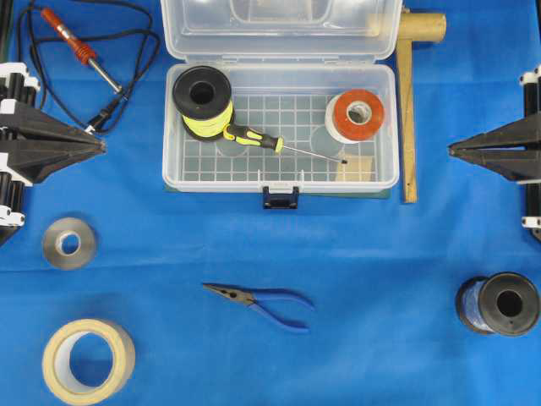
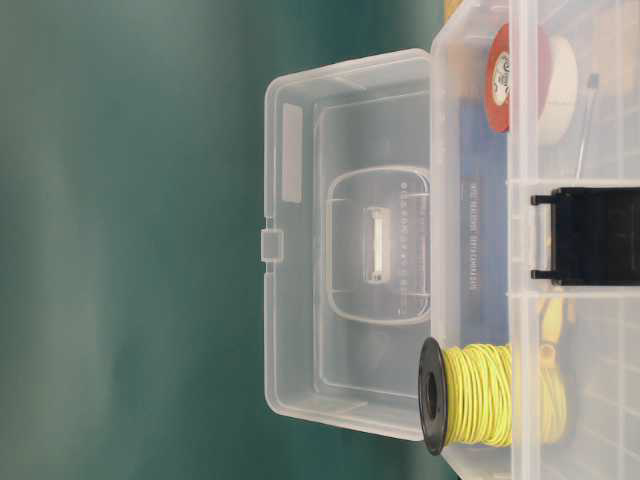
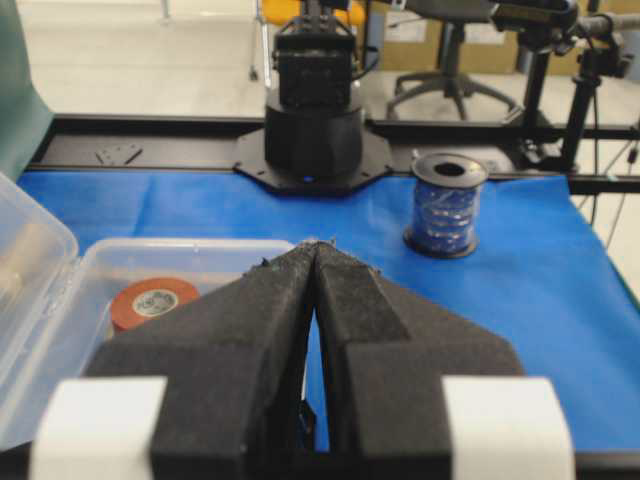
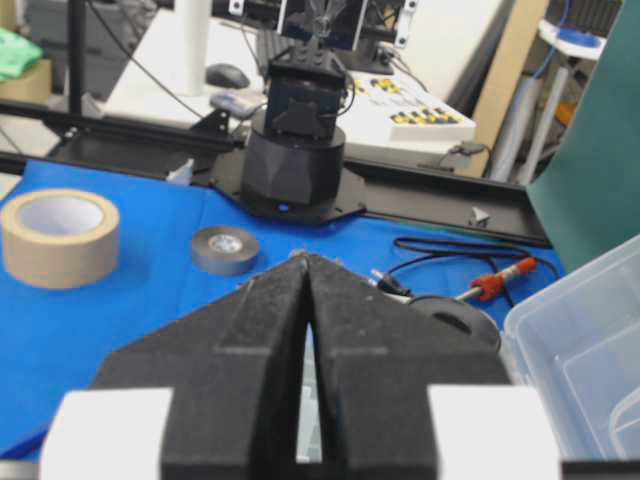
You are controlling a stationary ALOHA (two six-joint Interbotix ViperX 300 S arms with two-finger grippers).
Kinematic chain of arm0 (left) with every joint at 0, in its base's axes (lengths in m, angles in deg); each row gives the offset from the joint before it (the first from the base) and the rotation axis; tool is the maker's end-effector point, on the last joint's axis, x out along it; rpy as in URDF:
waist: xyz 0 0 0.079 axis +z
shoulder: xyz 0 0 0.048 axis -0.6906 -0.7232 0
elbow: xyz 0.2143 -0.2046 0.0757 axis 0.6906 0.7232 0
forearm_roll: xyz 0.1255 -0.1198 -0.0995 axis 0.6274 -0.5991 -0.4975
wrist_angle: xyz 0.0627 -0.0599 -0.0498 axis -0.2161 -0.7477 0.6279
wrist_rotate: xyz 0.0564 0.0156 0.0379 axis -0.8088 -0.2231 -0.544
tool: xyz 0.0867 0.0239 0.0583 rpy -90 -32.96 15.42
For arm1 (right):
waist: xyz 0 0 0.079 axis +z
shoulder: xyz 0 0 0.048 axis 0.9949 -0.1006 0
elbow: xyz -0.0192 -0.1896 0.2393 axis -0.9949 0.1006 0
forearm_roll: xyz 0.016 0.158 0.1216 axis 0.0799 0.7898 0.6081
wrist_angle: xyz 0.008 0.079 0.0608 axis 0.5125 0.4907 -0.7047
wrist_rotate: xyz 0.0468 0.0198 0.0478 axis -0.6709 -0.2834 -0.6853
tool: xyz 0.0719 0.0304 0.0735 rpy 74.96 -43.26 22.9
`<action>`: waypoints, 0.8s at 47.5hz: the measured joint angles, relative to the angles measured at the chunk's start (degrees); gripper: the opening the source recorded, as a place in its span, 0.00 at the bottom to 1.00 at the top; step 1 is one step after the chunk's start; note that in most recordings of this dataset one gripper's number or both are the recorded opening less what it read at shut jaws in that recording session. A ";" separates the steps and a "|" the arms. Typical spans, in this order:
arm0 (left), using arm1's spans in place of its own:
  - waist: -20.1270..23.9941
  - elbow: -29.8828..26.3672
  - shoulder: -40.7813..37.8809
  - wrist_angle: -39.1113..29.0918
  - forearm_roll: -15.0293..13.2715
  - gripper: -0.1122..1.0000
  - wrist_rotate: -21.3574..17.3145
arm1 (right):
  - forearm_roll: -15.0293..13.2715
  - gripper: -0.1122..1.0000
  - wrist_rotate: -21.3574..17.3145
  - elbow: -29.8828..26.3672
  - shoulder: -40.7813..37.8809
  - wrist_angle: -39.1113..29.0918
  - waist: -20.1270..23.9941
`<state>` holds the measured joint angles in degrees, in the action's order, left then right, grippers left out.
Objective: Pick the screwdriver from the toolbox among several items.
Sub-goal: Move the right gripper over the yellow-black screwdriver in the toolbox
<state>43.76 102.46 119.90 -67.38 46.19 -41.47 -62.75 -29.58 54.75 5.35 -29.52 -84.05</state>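
Both arms waiting; reach not yet begun.
The screwdriver is lying in the toolbox, handle at ten o'clock; left gripper and right gripper are sitting pinched together, needing opening first.

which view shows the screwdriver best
The overhead view: the whole screwdriver lies open to sight in the toolbox. The table-level view shows only its thin shaft and some yellow through the plastic. Neither wrist view shows it.

left gripper parked at the table's left edge, jaws pressed together, holding nothing. right gripper mirrors it at the right edge, likewise closed and empty.
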 measured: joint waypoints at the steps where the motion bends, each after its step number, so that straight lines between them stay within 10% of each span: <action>1: 0.00 0.00 0.00 -0.09 -0.09 0.10 0.00 | 0.00 0.10 -0.18 -0.09 -0.09 0.00 -0.09; 38: 0.00 -0.09 -0.53 -0.18 -1.58 0.10 0.18 | 2.64 0.22 -12.39 -42.01 -44.21 -40.34 -11.07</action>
<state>43.76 102.37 119.37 -67.56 44.61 -41.30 -60.12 -41.97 12.74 -38.86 -69.86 -95.13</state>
